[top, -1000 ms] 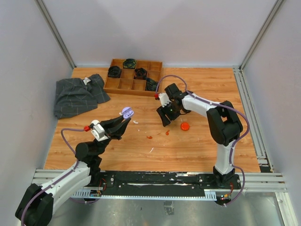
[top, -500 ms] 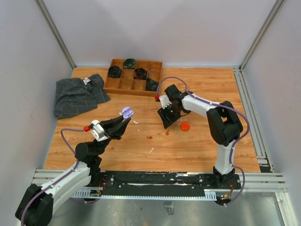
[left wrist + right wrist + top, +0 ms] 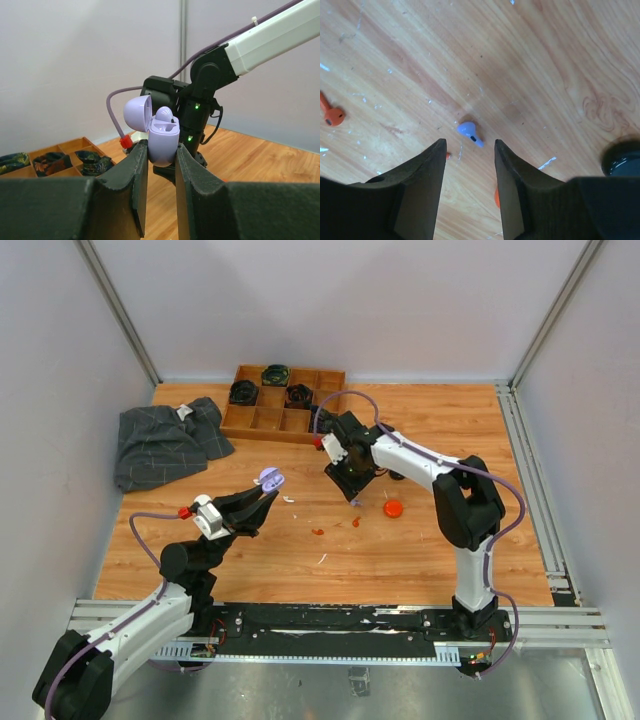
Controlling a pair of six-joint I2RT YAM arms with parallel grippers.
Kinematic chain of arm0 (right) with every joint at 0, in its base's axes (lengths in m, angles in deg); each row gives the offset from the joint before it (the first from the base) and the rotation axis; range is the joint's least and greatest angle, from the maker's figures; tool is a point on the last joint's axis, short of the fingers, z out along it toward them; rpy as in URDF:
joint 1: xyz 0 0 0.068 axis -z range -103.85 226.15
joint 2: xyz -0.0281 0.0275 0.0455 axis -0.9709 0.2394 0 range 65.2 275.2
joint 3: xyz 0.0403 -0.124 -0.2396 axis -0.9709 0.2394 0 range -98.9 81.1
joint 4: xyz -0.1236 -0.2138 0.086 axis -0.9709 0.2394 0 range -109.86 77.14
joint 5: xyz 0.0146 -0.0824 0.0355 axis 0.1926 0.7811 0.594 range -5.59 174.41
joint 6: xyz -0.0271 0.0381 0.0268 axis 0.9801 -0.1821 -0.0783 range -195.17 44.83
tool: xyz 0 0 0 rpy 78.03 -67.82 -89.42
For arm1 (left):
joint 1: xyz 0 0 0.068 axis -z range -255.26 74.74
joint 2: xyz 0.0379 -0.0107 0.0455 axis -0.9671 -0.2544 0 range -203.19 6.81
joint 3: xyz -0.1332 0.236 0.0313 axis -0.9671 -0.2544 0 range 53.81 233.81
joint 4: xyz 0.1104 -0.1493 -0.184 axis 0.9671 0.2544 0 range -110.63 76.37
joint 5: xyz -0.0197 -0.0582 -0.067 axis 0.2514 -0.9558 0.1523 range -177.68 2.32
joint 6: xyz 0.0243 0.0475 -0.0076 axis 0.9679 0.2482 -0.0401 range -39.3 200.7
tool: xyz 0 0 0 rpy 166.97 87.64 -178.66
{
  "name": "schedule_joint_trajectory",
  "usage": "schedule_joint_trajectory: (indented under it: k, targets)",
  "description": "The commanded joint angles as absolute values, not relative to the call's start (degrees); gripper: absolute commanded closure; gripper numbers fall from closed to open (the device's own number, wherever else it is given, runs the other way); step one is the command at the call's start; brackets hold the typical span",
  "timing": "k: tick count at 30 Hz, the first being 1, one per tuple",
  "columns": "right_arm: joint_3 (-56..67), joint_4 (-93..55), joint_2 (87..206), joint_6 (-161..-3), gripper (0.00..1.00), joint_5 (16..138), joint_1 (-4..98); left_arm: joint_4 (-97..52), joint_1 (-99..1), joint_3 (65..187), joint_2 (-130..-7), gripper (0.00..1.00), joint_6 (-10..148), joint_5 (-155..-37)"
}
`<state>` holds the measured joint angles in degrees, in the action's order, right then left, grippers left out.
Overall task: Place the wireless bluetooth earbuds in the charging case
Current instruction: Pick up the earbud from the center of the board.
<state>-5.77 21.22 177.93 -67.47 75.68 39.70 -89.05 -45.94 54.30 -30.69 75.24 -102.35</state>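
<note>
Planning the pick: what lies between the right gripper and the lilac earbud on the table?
Nothing; the right wrist view shows only bare table between the open right gripper and the lilac earbud.

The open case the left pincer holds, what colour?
The case is lilac; left wrist view shows best.

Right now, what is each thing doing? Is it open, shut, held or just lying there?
lilac case: lid open, upright, clamped in the left gripper.
earbud in the case: seated in one slot.
lilac earbud: lying loose on the table.
right gripper: open, pointing down at that earbud.
orange earbud: lying loose.
cloth: crumpled.
</note>
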Motion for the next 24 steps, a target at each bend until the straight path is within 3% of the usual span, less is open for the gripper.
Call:
schedule_joint_trajectory:
  k: [1,17,24]
  targets:
    - [-8.8,25.6,182.2,-65.8,0.57,79.8,38.0,-90.2,-46.3,46.9,-30.6,1.0,75.0,-102.3]
    - [-11.2,27.0,187.0,-64.2,0.63,81.4,36.2,-88.9,-46.3,47.6,-31.0,1.0,75.0,-102.7]
    - [-11.1,28.1,187.5,-64.2,0.72,82.9,36.1,-88.5,-46.3,47.7,-30.9,1.0,74.9,-102.7]
